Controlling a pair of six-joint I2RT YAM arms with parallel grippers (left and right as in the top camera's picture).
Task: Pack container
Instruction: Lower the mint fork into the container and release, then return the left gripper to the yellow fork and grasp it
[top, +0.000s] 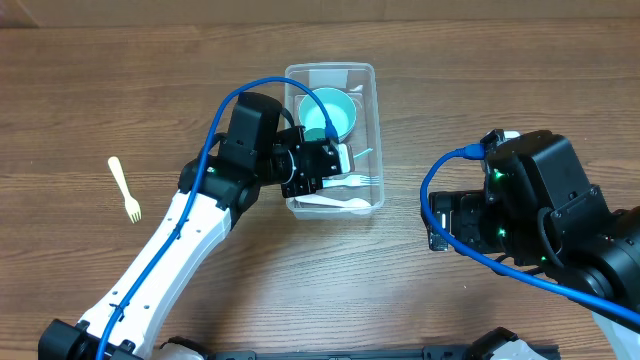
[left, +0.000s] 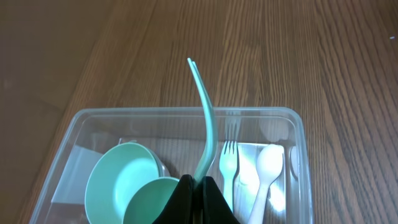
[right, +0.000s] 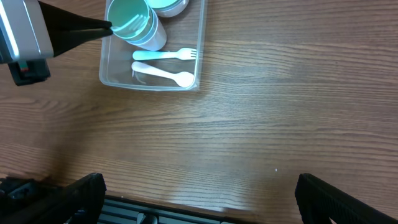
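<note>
The clear rectangular container (top: 330, 68) stands at the table's back centre. It holds two teal bowls (top: 330, 115), a pale fork and a white spoon. In the left wrist view the container (left: 186, 112) shows the bowls (left: 118, 180), the fork (left: 229, 163) and the spoon (left: 268, 165). My left gripper (left: 200, 185) is shut on a thin curved teal utensil (left: 208, 118) and holds it over the container; it also shows in the overhead view (top: 328, 165). My right gripper (right: 199, 186) is open and empty, high over bare table to the right of the container (right: 149, 84).
A cream fork (top: 125, 188) lies on the table at the far left, apart from everything. The right arm (top: 540, 210) sits at the right side. The table's front edge runs along the bottom of the right wrist view.
</note>
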